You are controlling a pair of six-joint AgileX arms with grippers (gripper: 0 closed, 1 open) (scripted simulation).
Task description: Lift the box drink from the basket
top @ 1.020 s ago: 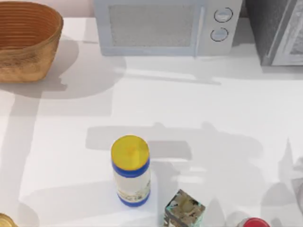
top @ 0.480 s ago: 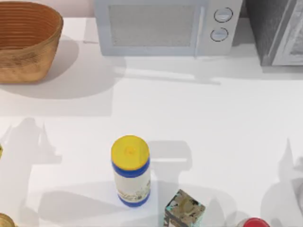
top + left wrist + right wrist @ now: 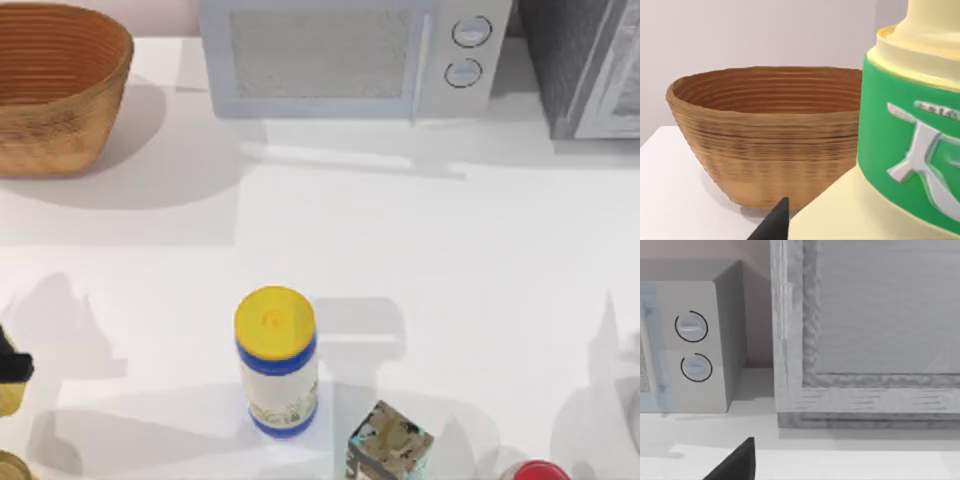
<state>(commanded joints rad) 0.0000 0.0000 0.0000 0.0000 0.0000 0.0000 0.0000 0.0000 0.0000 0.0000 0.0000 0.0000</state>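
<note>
The left gripper point(image 3: 10, 368) hovers well in front of the basket point(image 3: 55, 90), and it is closed. A green-banded cream bottle point(image 3: 900, 150) is held in it. I cannot tell where the box drink lies. The right gripper point(image 3: 735, 465) is parked far right of the basket.

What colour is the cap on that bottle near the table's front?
Yellow; the bottle has a blue band beneath the cap, clearest in the top view.
</note>
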